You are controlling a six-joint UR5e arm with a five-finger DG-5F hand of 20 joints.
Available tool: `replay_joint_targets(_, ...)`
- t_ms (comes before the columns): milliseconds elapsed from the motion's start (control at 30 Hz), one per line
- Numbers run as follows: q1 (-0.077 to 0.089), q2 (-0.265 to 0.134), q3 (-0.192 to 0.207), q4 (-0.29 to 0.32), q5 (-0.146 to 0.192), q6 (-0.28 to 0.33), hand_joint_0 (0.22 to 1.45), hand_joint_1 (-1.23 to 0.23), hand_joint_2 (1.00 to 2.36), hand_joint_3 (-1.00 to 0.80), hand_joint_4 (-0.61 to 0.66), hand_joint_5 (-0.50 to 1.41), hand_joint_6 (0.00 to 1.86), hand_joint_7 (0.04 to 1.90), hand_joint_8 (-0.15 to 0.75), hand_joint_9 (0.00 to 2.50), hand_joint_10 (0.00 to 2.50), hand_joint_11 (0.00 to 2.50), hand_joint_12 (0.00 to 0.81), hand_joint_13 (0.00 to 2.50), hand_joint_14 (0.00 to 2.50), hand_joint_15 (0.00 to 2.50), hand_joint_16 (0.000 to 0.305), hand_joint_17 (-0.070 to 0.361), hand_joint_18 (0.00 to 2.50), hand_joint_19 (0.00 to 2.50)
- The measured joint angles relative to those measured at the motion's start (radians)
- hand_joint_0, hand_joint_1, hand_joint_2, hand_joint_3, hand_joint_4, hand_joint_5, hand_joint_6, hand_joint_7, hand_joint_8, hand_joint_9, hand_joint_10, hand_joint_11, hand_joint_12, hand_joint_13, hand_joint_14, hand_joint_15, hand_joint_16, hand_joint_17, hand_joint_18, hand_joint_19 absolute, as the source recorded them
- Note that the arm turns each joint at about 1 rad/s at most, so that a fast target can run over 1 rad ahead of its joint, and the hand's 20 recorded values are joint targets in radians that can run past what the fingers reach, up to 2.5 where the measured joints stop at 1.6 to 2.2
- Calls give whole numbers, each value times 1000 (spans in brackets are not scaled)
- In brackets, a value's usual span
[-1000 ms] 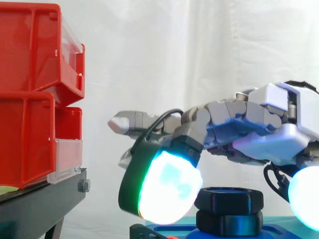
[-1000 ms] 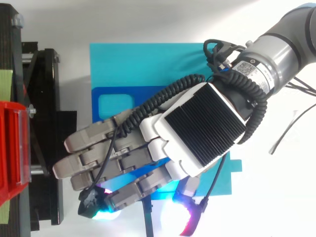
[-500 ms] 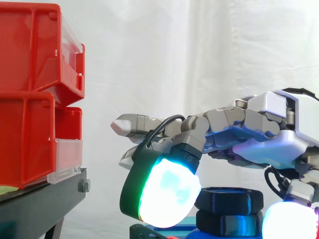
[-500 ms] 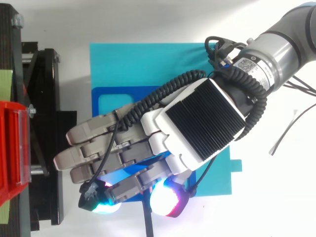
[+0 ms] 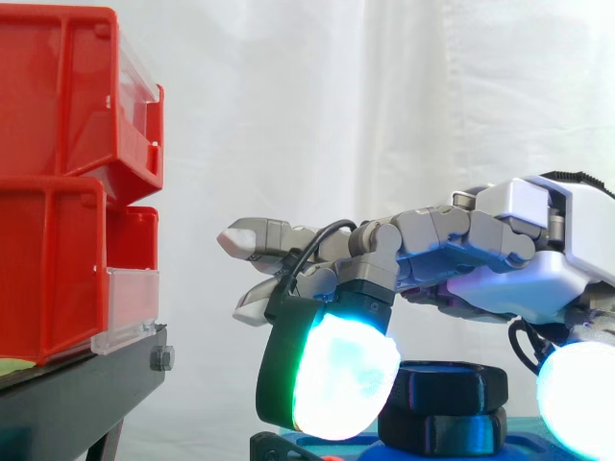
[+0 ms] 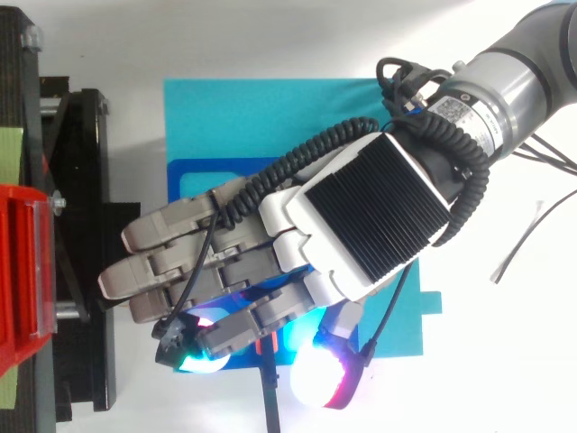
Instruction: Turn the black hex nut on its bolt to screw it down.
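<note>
Seen from the side: hand (image 5: 519,259) held palm-down, coming in from the right, just above black hex nut (image 5: 442,384). Open, not gripping the nut. Nut stacked on second black hex piece (image 5: 442,434), over teal mat (image 6: 270,117). Red bins (image 5: 58,182) well apart, at left.

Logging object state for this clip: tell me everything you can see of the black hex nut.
The black hex nut looks like matte black plastic, thick, with flat side faces. It sits level, stacked on a second black hex piece, a teal patch showing in its top. The hand lies just above it, reaching in from the right; whether it touches the nut cannot be told.
</note>
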Motion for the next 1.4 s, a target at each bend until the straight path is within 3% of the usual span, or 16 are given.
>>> replay_joint_targets(233, -8, 0, 0, 8, -5, -5, 428, -200, 1000, -500, 320, -120, 501, 1050, 335, 364, 4, 195, 402, 13, 0, 6, 59, 134, 0, 135)
replay_joint_targets(600, -10, 0, 0, 19, -4, -24, 443, -179, 1000, -500, 304, -119, 501, 1060, 333, 381, 4, 211, 392, 15, 0, 6, 57, 128, 0, 143)
replay_joint_targets(1067, -16, -10, 1, -17, -3, -28, 447, -177, 1000, -500, 298, -122, 501, 1059, 333, 389, 4, 225, 390, 25, 0, 0, 55, 125, 0, 140)
replay_joint_targets(1200, -19, -36, 24, -16, -14, -8, 448, -179, 1000, -500, 298, -122, 501, 1063, 334, 393, 4, 213, 389, 28, 0, 8, 55, 123, 0, 142)
replay_joint_targets(1400, -21, -44, 48, -23, -47, 7, 450, -183, 1000, -500, 301, -122, 501, 1063, 333, 395, 4, 226, 389, 31, 0, 5, 54, 122, 0, 145)
